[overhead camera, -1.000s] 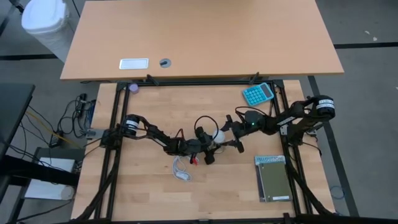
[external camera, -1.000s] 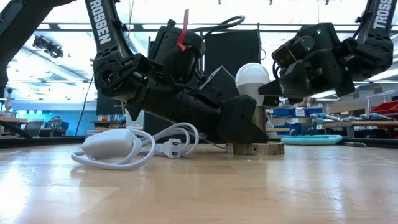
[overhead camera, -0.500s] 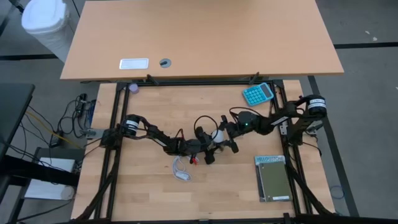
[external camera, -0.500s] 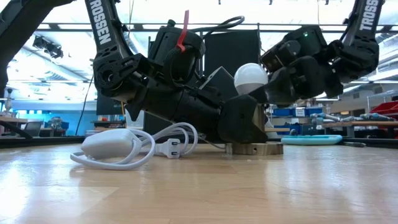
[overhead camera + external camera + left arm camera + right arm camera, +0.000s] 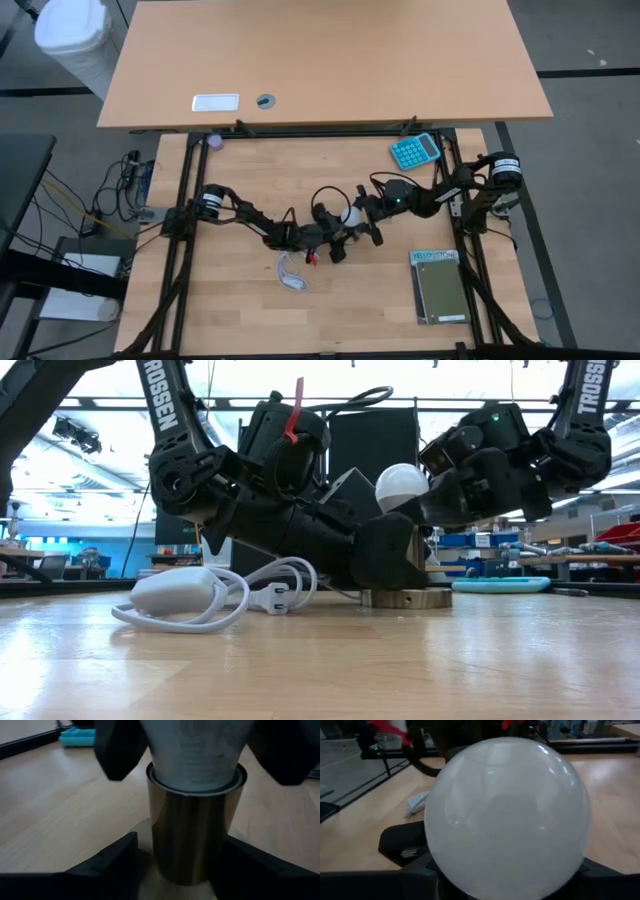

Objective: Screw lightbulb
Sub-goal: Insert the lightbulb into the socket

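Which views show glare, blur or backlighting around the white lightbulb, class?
Right wrist view: the white pear-shaped lightbulb fills the frame, soft highlights on its glass, background blurred. Left wrist view: the shiny brass-coloured cylindrical socket is close and slightly soft, with reflections. Low view: bright ceiling lights behind leave both dark arms as silhouettes. High view: even light, no glare.

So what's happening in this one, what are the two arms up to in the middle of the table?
Both arms meet at the table's centre. The left gripper sits low, its fingers on either side of the brass-coloured socket, bracing it on the table. The lightbulb stands upright in that socket, and the right gripper is at the bulb from the side, its fingers around the glass. A white cable lies beside them; the teal calculator sits off towards the back.
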Controlling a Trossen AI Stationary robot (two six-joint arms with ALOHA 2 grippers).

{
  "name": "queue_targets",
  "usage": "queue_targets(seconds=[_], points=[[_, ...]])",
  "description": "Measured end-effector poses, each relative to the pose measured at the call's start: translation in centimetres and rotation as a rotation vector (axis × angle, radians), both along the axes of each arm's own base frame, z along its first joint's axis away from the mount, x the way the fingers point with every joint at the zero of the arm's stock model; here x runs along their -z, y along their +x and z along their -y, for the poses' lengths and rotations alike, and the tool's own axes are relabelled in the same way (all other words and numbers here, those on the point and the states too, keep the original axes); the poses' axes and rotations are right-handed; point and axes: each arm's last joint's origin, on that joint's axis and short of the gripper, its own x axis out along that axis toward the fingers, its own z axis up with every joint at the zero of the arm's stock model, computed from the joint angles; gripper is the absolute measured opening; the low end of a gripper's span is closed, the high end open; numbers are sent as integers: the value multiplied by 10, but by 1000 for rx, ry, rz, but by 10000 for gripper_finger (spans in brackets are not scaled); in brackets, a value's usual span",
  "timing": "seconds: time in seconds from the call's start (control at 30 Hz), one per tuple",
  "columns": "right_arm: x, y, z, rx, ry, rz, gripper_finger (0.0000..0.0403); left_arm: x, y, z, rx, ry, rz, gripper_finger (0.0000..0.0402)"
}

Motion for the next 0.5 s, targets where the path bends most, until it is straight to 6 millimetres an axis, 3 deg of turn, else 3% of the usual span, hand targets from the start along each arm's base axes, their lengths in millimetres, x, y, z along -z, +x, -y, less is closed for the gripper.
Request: queue_targets(seconds=[0.5], points=[[1, 2, -22, 261, -26, -14, 201, 2, -2, -3, -119, -15, -1, 268]])
